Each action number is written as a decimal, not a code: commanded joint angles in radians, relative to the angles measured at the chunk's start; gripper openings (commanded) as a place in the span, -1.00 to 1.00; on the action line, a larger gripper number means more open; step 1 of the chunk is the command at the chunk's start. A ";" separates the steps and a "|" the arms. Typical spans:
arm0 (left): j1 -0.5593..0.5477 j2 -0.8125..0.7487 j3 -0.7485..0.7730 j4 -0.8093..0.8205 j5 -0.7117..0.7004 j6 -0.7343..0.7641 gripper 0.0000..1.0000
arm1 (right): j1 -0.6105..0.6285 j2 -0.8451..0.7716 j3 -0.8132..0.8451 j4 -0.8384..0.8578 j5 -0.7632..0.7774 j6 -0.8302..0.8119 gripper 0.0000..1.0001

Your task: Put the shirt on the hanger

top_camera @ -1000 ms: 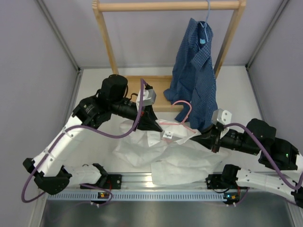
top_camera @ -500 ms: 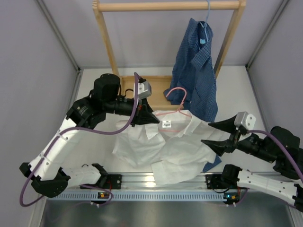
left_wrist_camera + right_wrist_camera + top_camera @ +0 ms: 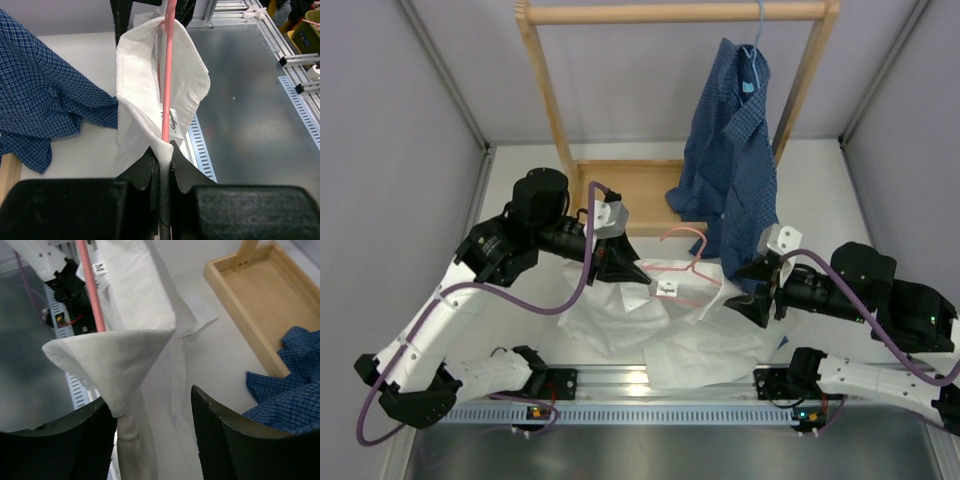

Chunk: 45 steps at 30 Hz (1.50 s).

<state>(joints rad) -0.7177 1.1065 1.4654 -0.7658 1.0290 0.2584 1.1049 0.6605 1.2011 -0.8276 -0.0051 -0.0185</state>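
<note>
**Wooden tray** [image 3: 638,188]: your reference mark, lying at the foot of the wooden rack [image 3: 670,12].

**Left gripper** [image 3: 628,270]: on the arm-base side of the tray, just off its near edge. In your wrist view its fingers [image 3: 144,174] are pressed together on the wire of the hanger [image 3: 166,75], with a fold of collar caught alongside.

**The hanger**: pink wire, held off the tray's near edge. The hook points toward the tray's near right corner.

**The shirt** [image 3: 660,335]: white, heaped on the table on the arm-base side of the tray. The collar is lifted and wrapped around one stretch of the pink wire. The neck label [image 3: 667,289] faces up.

**Right gripper** [image 3: 752,292]: off the tray's near right corner, on the arm-base side. Its fingers [image 3: 70,440] are spread wide apart. A cone-shaped fold of the white fabric touches the inner face of one finger, and nothing is clamped between them.

**Blue checked shirt** [image 3: 735,160]: hangs from a light blue hanger [image 3: 757,45] on the rack's top bar, above the tray's right end. Its hem reaches down beside the tray's near right corner.
</note>
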 commanded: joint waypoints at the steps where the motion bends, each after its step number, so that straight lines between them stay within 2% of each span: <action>1: 0.001 -0.020 0.001 0.066 0.106 0.061 -1.00 | 0.003 0.036 0.054 -0.065 -0.217 0.009 0.09; 2: 0.001 -0.020 0.003 0.066 0.108 0.068 -1.00 | 0.003 0.042 0.055 -0.068 -0.234 -0.001 -0.02; 3: 0.001 -0.020 0.003 0.066 0.103 0.070 -1.00 | 0.003 0.045 0.057 -0.068 -0.242 -0.004 -0.35; 6: 0.001 -0.016 0.013 0.065 0.043 0.048 -1.00 | 0.003 0.034 0.066 -0.071 -0.170 -0.024 -1.00; 10: 0.001 -0.002 0.032 0.098 -0.122 -0.039 -0.99 | 0.004 -0.019 0.054 -0.022 0.014 -0.015 -1.00; 11: 0.001 -0.004 0.036 0.114 -0.203 -0.085 -0.87 | 0.003 -0.042 0.048 -0.004 0.048 -0.009 -1.00; 14: 0.001 -0.016 0.038 0.193 -0.401 -0.190 0.02 | 0.003 -0.053 0.035 0.047 0.135 0.000 -1.00; 15: 0.001 -0.020 0.050 0.206 -0.437 -0.206 0.19 | 0.004 -0.050 0.041 0.048 0.154 0.002 -1.00; 16: 0.001 -0.028 0.056 0.226 -0.470 -0.223 0.46 | 0.004 -0.035 0.046 0.050 0.192 0.006 -1.00; 17: 0.001 -0.036 0.064 0.235 -0.542 -0.254 0.96 | 0.003 -0.029 0.052 0.053 0.214 0.011 -1.00; 22: 0.001 -0.134 0.058 0.304 -0.757 -0.364 0.96 | 0.004 -0.025 0.071 0.132 0.404 0.072 -1.00; 26: 0.001 -0.188 -0.039 0.388 -0.854 -0.514 0.96 | 0.004 -0.012 0.083 0.177 0.425 0.089 -1.00; 31: -0.015 -0.120 -0.122 0.390 -0.980 -0.657 0.81 | 0.003 0.063 0.095 0.206 0.450 0.118 -1.00; 35: -0.133 -0.077 -0.134 0.396 -1.220 -0.674 0.72 | 0.003 0.119 0.103 0.235 0.496 0.153 -1.00; 37: -0.163 -0.047 -0.128 0.401 -1.305 -0.677 0.53 | 0.004 0.126 0.094 0.258 0.501 0.176 -1.00; 39: -0.204 -0.008 -0.116 0.399 -1.362 -0.670 0.49 | 0.003 0.145 0.084 0.284 0.505 0.192 -1.00; 45: -0.235 0.091 -0.122 0.399 -1.501 -0.648 0.42 | 0.010 0.202 0.087 0.315 0.485 0.219 -1.00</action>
<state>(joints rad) -0.9440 1.1675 1.3331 -0.4103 -0.3229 -0.3920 1.1053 0.8494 1.2644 -0.6582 0.4633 0.1654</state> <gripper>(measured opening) 0.718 0.015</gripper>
